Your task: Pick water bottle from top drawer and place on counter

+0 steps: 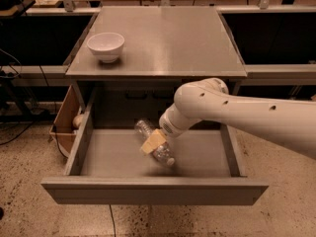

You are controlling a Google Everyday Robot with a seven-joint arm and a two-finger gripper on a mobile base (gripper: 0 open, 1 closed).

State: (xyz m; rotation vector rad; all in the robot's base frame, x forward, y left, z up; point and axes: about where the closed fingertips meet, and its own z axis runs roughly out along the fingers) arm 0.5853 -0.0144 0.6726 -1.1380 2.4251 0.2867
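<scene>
White jointed arm [237, 110] enters from 3 o'clock, bent down into the open grey metal top drawer [148, 191]. Tan claw [153, 142] sits over the small clear ribbed plastic water bottle [163, 155], which lies diagonally mid-drawer; clenched or released, cannot tell. Grey matte worktop [168, 38] at 12 o'clock carries a white round bowl [105, 45]. Brown cardboard box [64, 118] at 9 o'clock. Speckled floor [19, 201].

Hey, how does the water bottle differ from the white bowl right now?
The water bottle is clear and lies on its side in the top drawer, beneath the gripper; the bowl is opaque white and stands upright on the counter. Both are small containers.
</scene>
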